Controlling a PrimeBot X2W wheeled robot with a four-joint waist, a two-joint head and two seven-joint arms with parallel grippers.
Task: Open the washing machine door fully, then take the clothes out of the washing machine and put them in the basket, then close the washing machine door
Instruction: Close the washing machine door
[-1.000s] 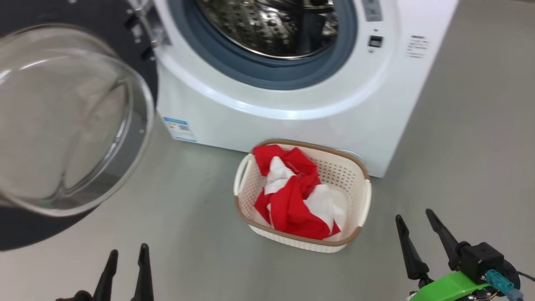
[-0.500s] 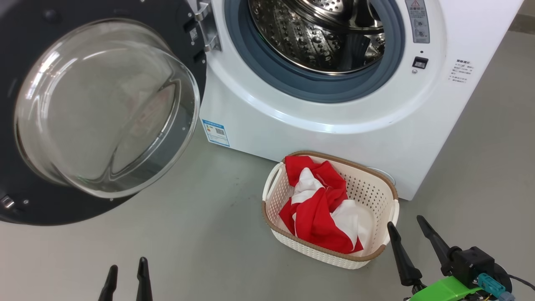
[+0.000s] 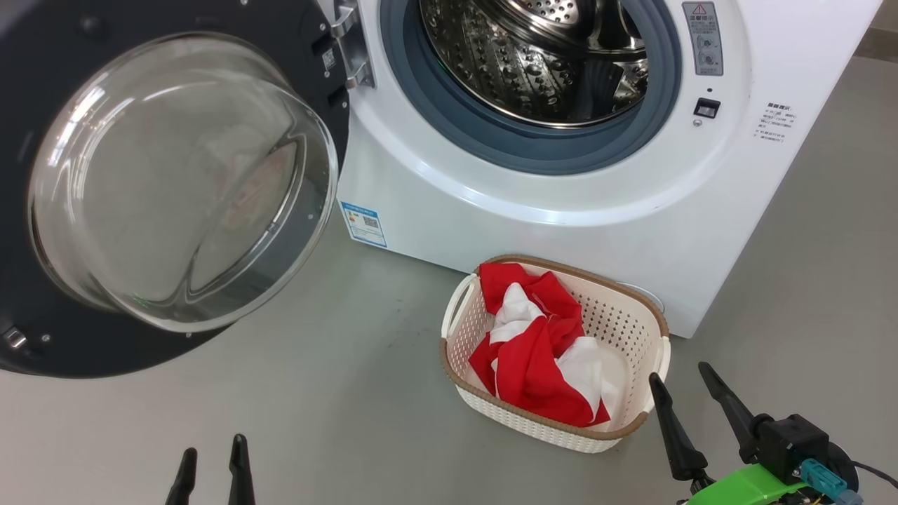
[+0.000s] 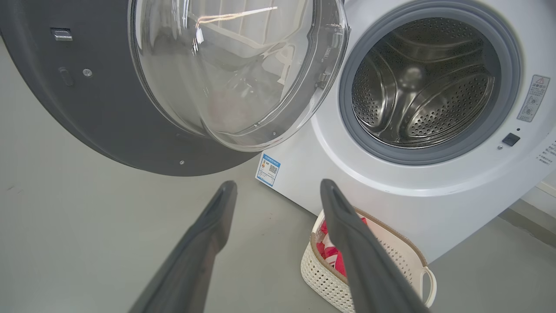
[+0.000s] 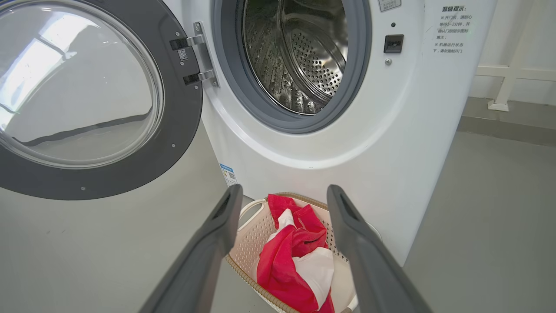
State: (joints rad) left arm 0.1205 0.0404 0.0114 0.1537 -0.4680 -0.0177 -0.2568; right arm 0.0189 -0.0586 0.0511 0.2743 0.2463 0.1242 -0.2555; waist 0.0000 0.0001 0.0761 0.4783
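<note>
Nearest the robot, the left gripper [image 3: 212,452] hangs low over the grey floor [image 3: 316,407] with its two fingers parted and nothing between them. The right gripper [image 3: 679,374] is likewise spread and empty, its tips just beside the near right corner of the basket [image 3: 540,429]. The basket sits on the floor close against the foot of the washing machine [image 3: 491,231]. The clothes [image 3: 533,351] lie heaped in it, red and white, soft and limp, so that part of the job looks done. What is left is the washing machine door [image 3: 70,351], swung wide out to the robot's left on its hinge [image 3: 347,42], inner face towards the robot. It is likely a stiff, fairly heavy thing that will turn only about that hinge, so it needs a steady sideways push rather than a pinch. The bulging glass bowl window [image 3: 175,182] is smooth and rounded, and a fingertip would probably slide off it; hard dark fingers are better kept off the glass. The wide black rim is the better place, out on the side far from the hinge near the small metal catch [image 3: 14,338], where the leverage is greatest. The left gripper is the closer one to it. Beyond, the grey rubber ring [image 3: 519,151] and the steel drum [image 3: 533,63] show no cloth in the part that can be seen.
</note>
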